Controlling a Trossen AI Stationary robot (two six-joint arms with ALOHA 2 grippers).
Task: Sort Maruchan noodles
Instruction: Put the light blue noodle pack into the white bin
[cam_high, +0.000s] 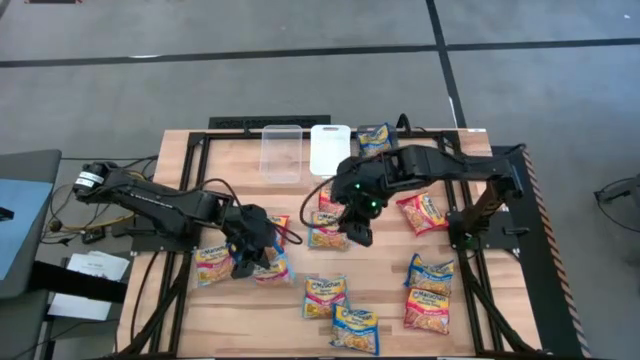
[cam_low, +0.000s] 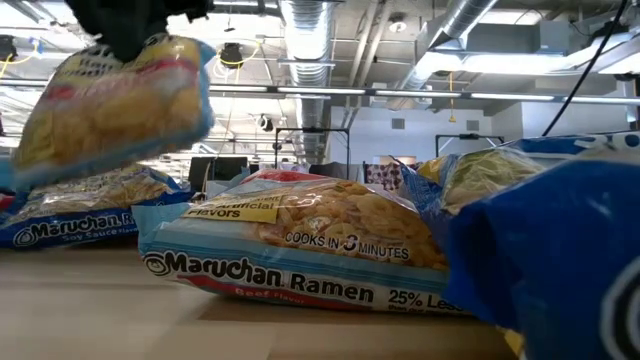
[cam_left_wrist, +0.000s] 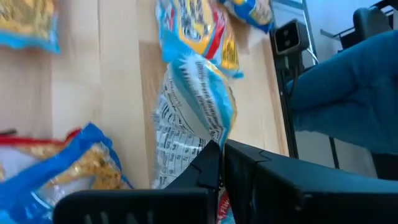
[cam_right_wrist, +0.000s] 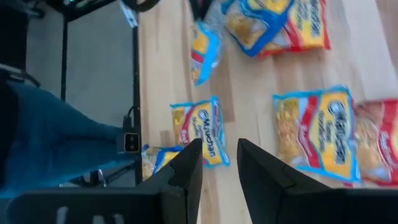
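On tabletop (cam_high: 190, 330) noodle packets (cam_high: 430, 275) lie scattered, unsorted; clear and white bins (cam_high: 282, 150) at far edge look empty, dark one holds a blue packet. Left pincer (cam_high: 247, 262) pinching one blue-edged packet (cam_left_wrist: 196, 118), lifted. Right pincer (cam_high: 358, 232) spread, empty, above middle. Sorting barely begun.

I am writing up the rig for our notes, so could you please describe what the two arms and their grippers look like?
Both arms are dark, nearly black, built of jointed segments. The right arm shows small green lights near its wrist. The left arm has a pale cylindrical part at its base end, with thin cables trailing beside it. The left gripper and right gripper each have two flat, angular black fingers.
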